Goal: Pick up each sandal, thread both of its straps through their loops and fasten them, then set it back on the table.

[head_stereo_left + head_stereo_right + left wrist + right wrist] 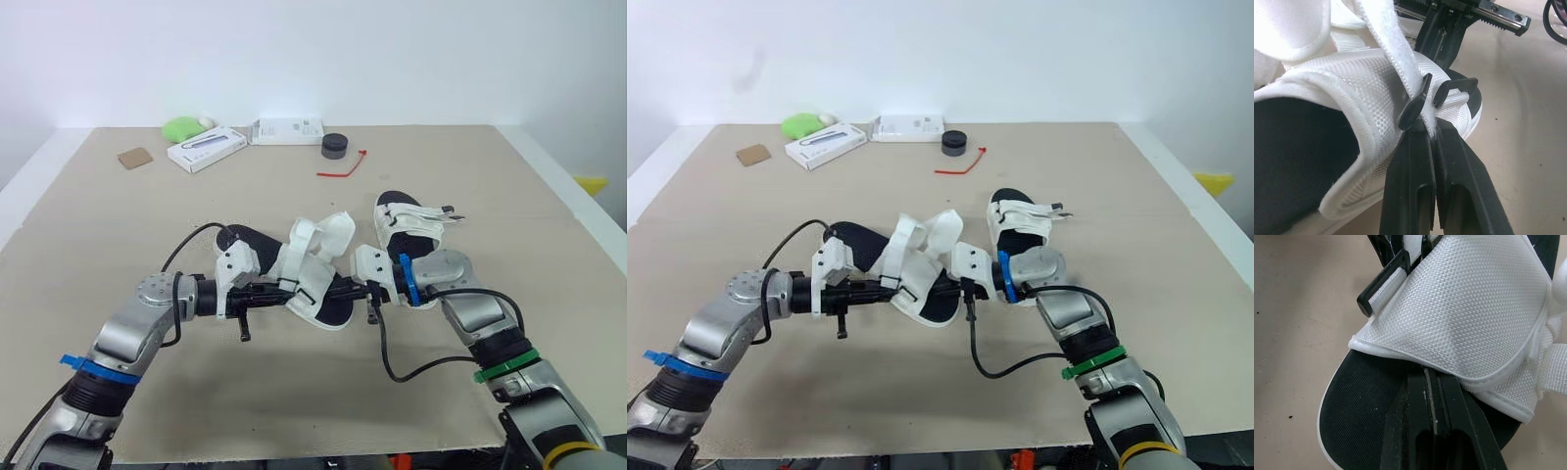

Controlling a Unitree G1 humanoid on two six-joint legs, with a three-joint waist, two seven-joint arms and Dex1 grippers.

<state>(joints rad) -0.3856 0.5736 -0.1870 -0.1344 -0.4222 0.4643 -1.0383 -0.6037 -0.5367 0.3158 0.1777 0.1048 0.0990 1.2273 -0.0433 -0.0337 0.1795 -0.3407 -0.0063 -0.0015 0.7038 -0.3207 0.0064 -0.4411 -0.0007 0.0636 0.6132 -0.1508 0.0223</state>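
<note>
Left gripper, right gripper tight on sandal

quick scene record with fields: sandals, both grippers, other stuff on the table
held sandal: between both grippers, flaps open
other sandal: flat on table, on the robot's right of the held one
left gripper: shut on white strap
right gripper: shut on edge of white flap
far side: green lump, white boxes, black puck, red tie, brown card
</note>
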